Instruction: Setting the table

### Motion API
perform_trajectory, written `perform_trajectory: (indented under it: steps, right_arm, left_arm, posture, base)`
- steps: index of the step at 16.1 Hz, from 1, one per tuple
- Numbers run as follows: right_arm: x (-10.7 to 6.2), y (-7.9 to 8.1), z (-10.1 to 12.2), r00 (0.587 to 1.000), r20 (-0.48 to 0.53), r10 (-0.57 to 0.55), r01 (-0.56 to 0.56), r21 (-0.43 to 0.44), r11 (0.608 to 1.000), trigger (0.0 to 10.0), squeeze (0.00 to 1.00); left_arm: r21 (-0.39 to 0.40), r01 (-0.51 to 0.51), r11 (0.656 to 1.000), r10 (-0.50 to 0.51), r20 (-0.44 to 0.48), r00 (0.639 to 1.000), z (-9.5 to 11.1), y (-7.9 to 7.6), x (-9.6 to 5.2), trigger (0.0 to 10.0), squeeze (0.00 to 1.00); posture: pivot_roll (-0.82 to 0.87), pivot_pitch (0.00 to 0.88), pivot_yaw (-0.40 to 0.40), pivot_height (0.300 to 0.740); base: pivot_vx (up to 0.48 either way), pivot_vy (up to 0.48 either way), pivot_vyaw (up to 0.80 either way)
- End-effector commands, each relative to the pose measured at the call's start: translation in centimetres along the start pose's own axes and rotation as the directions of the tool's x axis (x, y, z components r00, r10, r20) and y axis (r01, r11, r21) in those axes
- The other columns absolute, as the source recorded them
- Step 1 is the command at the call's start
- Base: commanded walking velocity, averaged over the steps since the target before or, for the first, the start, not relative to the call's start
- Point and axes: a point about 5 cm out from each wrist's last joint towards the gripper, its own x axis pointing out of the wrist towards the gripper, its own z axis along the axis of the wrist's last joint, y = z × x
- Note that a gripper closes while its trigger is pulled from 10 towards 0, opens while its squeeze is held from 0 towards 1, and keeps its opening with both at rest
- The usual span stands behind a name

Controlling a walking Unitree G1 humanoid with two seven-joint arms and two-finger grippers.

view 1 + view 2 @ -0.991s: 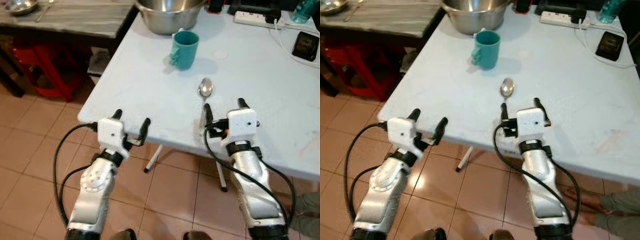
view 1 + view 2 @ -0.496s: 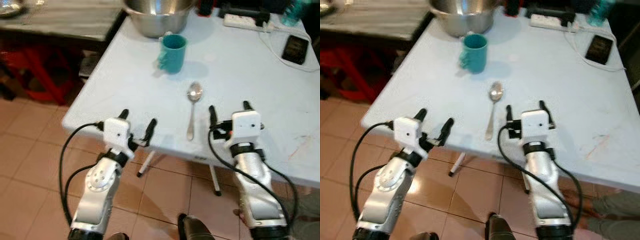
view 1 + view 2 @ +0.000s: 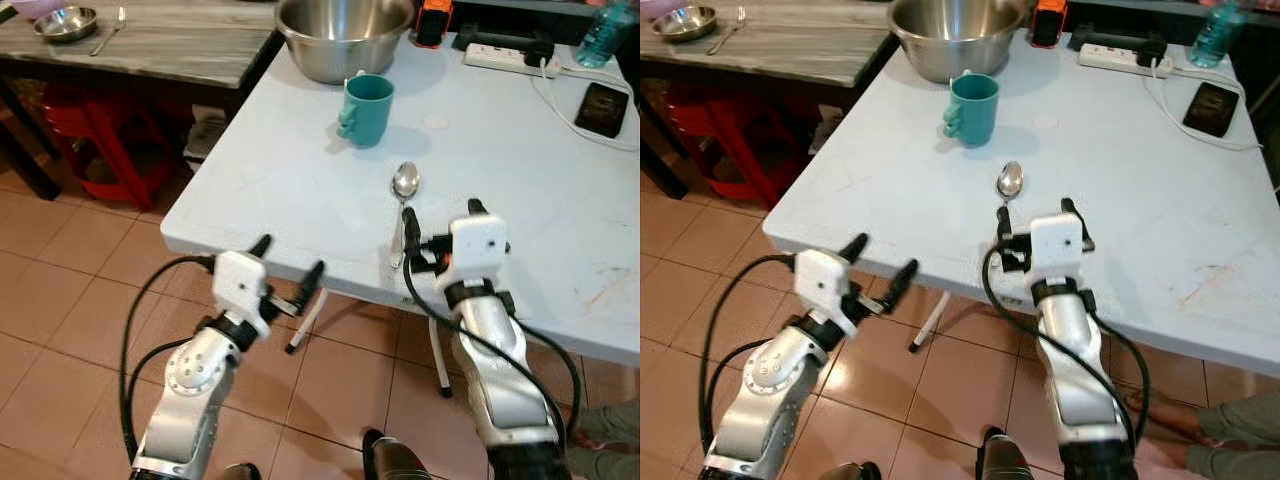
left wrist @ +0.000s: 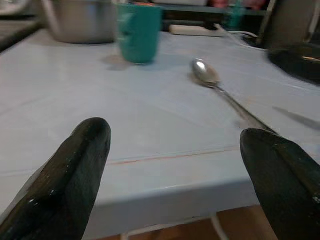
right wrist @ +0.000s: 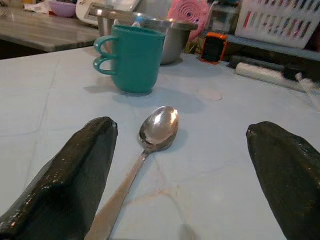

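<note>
Head views, looking down on a pale blue counter (image 3: pixel 300 170). Spoon (image 3: pixel 402 205) at centre frame, lying flat on the counter, bowl toward the teal mug (image 3: pixel 366 97), handle pointing at the near edge. Mug upright in the upper middle, just in front of a steel bowl (image 3: pixel 343 35) at the top edge. Power strip (image 3: pixel 505 58) and black phone (image 3: pixel 606 102) at upper right.

Right end effector (image 3: pixel 438 224) low and right of centre, over the counter's near edge, fingers spread apart and holding nothing (spoon handle just beside the left finger, apart from it; right wrist view places the spoon between the two finger pads (image 5: pixel 65 185), nearer this one).

Left end effector (image 3: pixel 288 268) at lower left of centre, at the counter edge and a little above its top, fingers likewise apart and empty (left wrist view looks across the counter surface toward mug and spoon).

Darker second counter (image 3: pixel 170 40) at upper left, carrying a small steel dish (image 3: pixel 65 22). Tiled floor (image 3: pixel 70 290) beneath.
</note>
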Motion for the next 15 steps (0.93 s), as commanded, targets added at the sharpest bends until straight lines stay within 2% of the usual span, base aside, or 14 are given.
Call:
perform_trajectory:
  steps: [1,3,4,8,10,15]
  right_arm:
    - [0.3,0.0,0.0,1.0,-0.013,-0.003,0.003,0.024,1.0,10.0,0.0]
    - [1.6,0.2,0.8,1.0,-0.01,0.001,-0.001,0.034,0.999,10.0,0.0]
    - [2.1,0.7,1.0,1.0,-0.022,0.012,-0.01,0.07,0.997,10.0,0.0]
    - [2.6,2.5,0.9,0.996,-0.082,0.045,-0.032,0.142,0.989,10.0,0.0]
    - [2.9,3.2,0.4,0.987,-0.155,0.035,0.002,0.236,0.972,10.0,0.0]
    - [3.7,4.2,0.5,0.977,-0.212,0.028,0.025,0.242,0.97,10.0,0.0]
  left_arm:
    - [0.007,0.023,1.0,-0.023,-0.014,1.0,-0.1,-0.2,-0.3,10.0,0.0]
    - [0.002,0.037,0.999,-0.037,-0.013,0.999,-0.2,-0.4,-0.2,10.0,0.0]
    - [0.013,0.058,0.998,-0.058,-0.014,0.998,-0.2,-0.6,-0.2,10.0,0.0]
    - [0.024,0.075,0.997,-0.075,-0.01,0.997,0.1,-0.5,-0.2,10.0,0.0]
    - [0.024,0.081,0.996,-0.081,-0.012,0.997,0.2,-0.5,-0.3,10.0,0.0]
    - [0.004,0.153,0.988,-0.153,0.038,0.988,1.0,-1.0,-0.2,10.0,0.0]
  posture:
    - [-0.15,0.238,0.02,0.74]
    - [-0.15,0.243,0.019,0.74]
    - [-0.15,0.243,0.019,0.74]
    - [-0.14,0.248,0.02,0.74]
    - [-0.13,0.252,0.025,0.74]
    - [-0.13,0.25,0.027,0.74]
  base:
    - [0.0,0.0,0.0]
    - [0.0,0.0,0.0]
    - [0.0,0.0,0.0]
    - [0.0,0.0,0.0]
    - [0.0,0.0,0.0]
    - [0.0,0.0,0.0]
